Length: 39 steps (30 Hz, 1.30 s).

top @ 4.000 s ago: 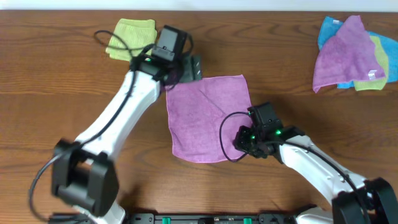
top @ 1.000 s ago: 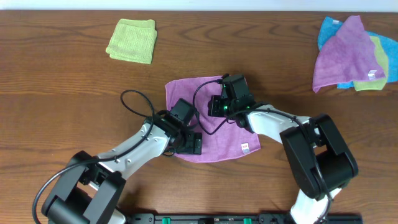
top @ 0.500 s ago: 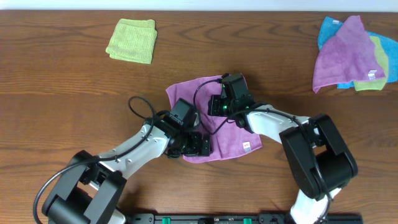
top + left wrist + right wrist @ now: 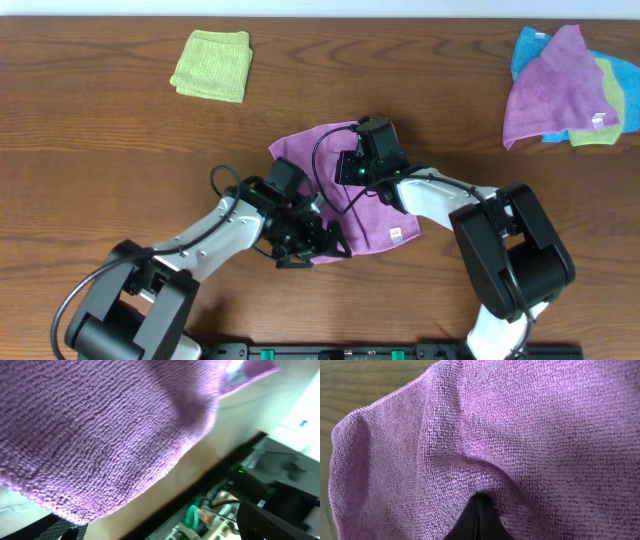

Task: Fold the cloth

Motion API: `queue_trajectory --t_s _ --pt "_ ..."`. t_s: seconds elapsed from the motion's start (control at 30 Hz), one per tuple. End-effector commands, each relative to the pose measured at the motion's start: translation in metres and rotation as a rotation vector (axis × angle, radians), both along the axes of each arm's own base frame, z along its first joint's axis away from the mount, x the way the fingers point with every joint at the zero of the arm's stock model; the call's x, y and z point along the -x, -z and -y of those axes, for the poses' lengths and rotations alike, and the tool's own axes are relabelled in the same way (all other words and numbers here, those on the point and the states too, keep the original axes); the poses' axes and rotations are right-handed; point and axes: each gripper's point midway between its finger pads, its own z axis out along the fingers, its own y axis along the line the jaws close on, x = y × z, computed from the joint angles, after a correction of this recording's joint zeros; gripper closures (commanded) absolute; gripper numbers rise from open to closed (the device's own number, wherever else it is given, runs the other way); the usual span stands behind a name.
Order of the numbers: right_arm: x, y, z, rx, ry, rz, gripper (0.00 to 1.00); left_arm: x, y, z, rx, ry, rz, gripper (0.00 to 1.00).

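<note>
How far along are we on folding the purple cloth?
Done: little. The cloth lies rumpled, its white tag showing, and no neat fold is visible. In hand: the right hand is shut, pinching a ridge of the cloth. The left hand is open at the cloth's near edge. Left: carry an edge across and flatten the fold.

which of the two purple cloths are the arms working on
The pinker cloth mid-table with the white tag; both arms are on it. The paler purple one lies on the heap at far right, no arm near.
</note>
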Motion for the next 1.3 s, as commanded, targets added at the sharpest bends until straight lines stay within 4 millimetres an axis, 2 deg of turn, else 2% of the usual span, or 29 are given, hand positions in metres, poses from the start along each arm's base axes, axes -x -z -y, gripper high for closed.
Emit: queue_trajectory --t_s 0.0,0.27,0.43,0.57,0.67,0.77,0.9,1.03,1.27 --pt "0.007 0.028 0.018 0.105 0.032 -0.039 0.98 0.005 -0.011 0.002 0.089 -0.003 -0.071 0.05" --pt "0.006 0.030 0.023 0.141 0.026 -0.028 0.99 0.032 -0.014 -0.019 0.033 -0.015 -0.241 0.05" --pt "0.007 0.031 0.024 0.155 0.016 -0.026 0.99 0.036 -0.016 -0.021 0.029 0.003 -0.235 0.05" --pt "0.006 0.031 0.027 0.167 0.025 -0.023 0.99 0.025 0.004 -0.037 -0.109 0.005 -0.126 0.05" --pt "0.006 0.031 0.027 0.167 0.025 -0.023 0.98 0.003 0.020 -0.048 -0.210 -0.004 0.011 0.05" --pt "0.007 0.032 0.027 0.168 0.024 -0.026 0.98 -0.028 0.020 -0.036 -0.160 -0.022 0.158 0.05" --pt "0.008 0.032 0.028 0.170 0.024 -0.031 0.99 -0.053 0.018 -0.026 -0.136 -0.033 0.288 0.05" --pt "0.008 0.032 0.028 0.170 0.024 -0.030 0.98 -0.058 0.020 -0.026 -0.161 -0.032 0.328 0.05" --pt "0.008 0.032 0.028 0.171 0.024 -0.030 0.99 -0.046 0.017 -0.013 -0.124 0.012 0.315 0.05"
